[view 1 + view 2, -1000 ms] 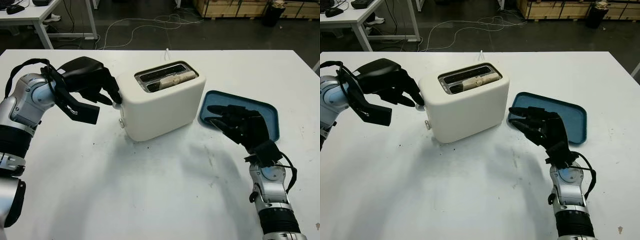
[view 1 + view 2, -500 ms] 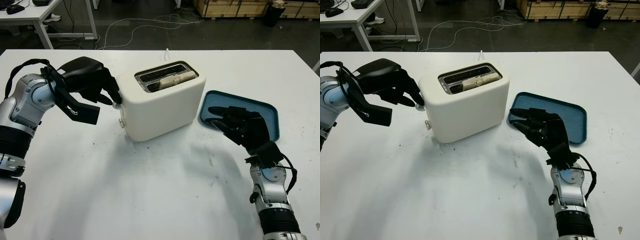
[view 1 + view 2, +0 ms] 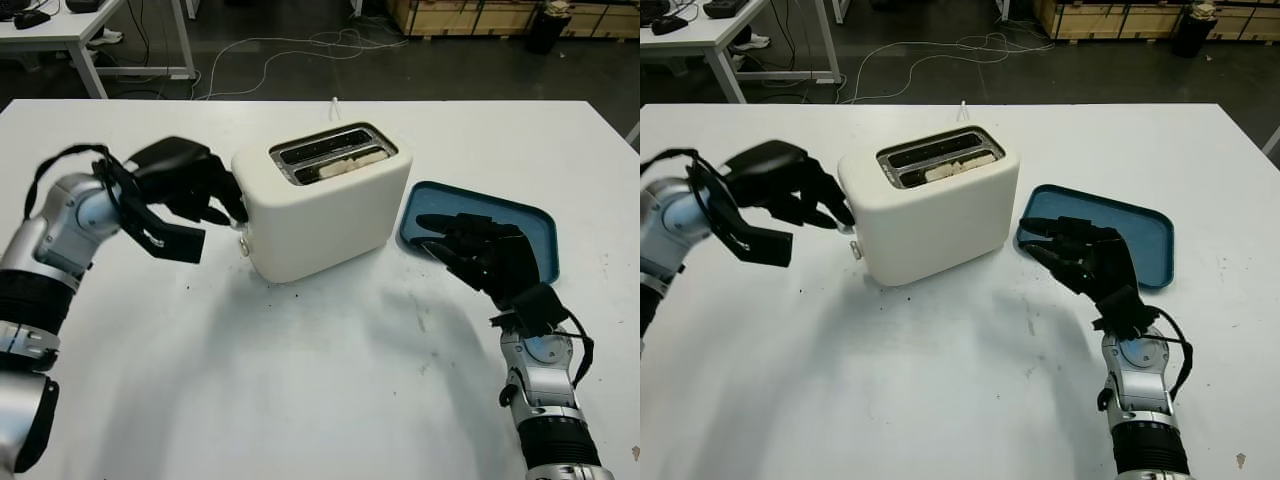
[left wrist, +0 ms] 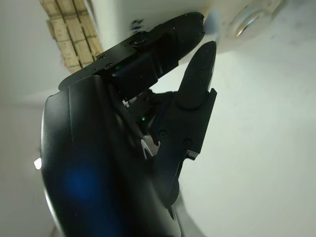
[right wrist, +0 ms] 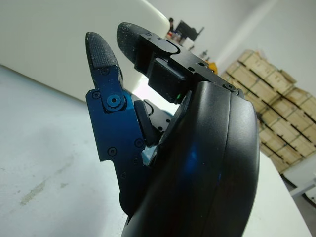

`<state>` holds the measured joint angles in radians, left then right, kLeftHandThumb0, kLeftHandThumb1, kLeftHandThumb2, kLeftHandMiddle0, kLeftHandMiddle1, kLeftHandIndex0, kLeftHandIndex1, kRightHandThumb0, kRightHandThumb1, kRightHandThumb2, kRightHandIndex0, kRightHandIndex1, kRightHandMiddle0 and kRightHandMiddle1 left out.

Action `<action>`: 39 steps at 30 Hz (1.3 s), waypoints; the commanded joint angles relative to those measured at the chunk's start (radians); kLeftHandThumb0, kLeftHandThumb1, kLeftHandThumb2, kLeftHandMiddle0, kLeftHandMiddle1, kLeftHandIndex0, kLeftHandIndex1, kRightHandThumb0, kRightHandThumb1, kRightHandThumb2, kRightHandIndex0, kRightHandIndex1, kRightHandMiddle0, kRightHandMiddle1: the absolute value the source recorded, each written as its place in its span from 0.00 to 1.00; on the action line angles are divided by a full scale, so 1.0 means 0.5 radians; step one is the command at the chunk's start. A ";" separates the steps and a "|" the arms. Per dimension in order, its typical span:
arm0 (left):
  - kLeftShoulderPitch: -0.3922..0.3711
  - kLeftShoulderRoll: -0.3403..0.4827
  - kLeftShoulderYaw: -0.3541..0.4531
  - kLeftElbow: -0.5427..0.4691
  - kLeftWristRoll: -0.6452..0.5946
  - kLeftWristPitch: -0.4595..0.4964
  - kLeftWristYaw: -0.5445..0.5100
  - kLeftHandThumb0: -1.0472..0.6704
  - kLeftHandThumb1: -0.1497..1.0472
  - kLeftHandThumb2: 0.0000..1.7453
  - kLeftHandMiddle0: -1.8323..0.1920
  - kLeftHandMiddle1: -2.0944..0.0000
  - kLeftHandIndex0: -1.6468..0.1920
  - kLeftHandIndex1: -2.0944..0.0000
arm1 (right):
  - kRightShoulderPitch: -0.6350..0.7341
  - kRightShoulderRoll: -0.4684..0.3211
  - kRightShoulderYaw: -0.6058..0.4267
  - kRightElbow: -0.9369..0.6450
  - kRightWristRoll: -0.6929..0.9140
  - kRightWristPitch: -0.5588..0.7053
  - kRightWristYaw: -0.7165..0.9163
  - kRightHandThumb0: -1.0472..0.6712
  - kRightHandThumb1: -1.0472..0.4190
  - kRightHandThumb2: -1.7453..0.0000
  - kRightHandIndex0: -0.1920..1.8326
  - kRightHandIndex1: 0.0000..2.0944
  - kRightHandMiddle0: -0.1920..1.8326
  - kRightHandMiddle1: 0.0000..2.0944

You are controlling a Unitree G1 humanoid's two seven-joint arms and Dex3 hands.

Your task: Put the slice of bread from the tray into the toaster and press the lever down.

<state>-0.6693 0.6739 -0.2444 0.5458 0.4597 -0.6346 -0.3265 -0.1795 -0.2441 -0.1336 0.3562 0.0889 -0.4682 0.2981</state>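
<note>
Pressing at the toaster's [image 3: 322, 200] end face, the left hand [image 3: 190, 187] has its fingers curled with the tips on the lever [image 3: 240, 218], gripping nothing, presumably to push it down; in the left eye view the bread [image 3: 345, 167] sits low in the toaster's near slot, only its top edge showing, so the lever looks to be only partway down; the blue tray [image 3: 520, 220] lies just beside the toaster's other end with no bread on it; the right hand [image 3: 480, 250] hovers open over the tray's near edge, holding nothing, likely parked clear of the toaster; in the left wrist view two fingertips [image 4: 190, 22] touch the toaster's white wall beside a round knob [image 4: 249, 19]; in the right wrist view the fingers [image 5: 101, 47] point at the toaster, apart from it.
</note>
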 commanded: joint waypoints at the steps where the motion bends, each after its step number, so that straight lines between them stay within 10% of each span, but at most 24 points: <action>1: 0.111 -0.078 -0.117 0.076 0.156 -0.042 0.096 0.50 0.79 0.00 0.40 0.38 0.20 0.99 | 0.019 -0.038 -0.017 -0.025 -0.020 -0.012 -0.022 0.32 0.11 1.00 0.68 0.00 0.63 0.00; 10: 0.286 -0.344 -0.417 0.375 0.519 0.122 0.708 0.50 0.86 0.00 0.43 0.49 0.24 1.00 | 0.077 -0.105 -0.065 -0.036 -0.037 -0.010 -0.039 0.32 0.13 1.00 0.68 0.00 0.64 0.00; 25: 0.343 -0.321 -0.471 0.380 0.435 0.279 0.741 0.53 0.85 0.00 0.50 0.38 0.27 1.00 | 0.075 -0.095 -0.046 0.026 -0.036 -0.081 -0.012 0.32 0.12 1.00 0.68 0.00 0.64 0.00; 30: 0.341 -0.308 -0.470 0.350 0.416 0.291 0.714 0.52 0.86 0.00 0.47 0.52 0.27 1.00 | 0.078 -0.077 -0.046 0.025 0.001 -0.061 -0.001 0.32 0.13 1.00 0.67 0.00 0.64 0.00; 35: 0.311 -0.316 -0.452 0.360 0.378 0.224 0.741 0.53 0.84 0.00 0.49 0.38 0.26 0.99 | 0.076 -0.076 -0.053 0.034 -0.002 -0.076 -0.004 0.32 0.13 1.00 0.67 0.00 0.64 0.00; 39: 0.240 -0.369 -0.473 0.387 0.363 0.271 0.677 0.51 0.88 0.00 0.49 0.56 0.27 1.00 | 0.077 -0.084 -0.063 0.037 -0.005 -0.092 -0.007 0.32 0.13 1.00 0.68 0.00 0.63 0.00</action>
<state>-0.6084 0.5896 -0.3722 0.6761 0.5792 -0.5508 0.1302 -0.1398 -0.2851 -0.1569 0.3685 0.0694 -0.4940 0.2971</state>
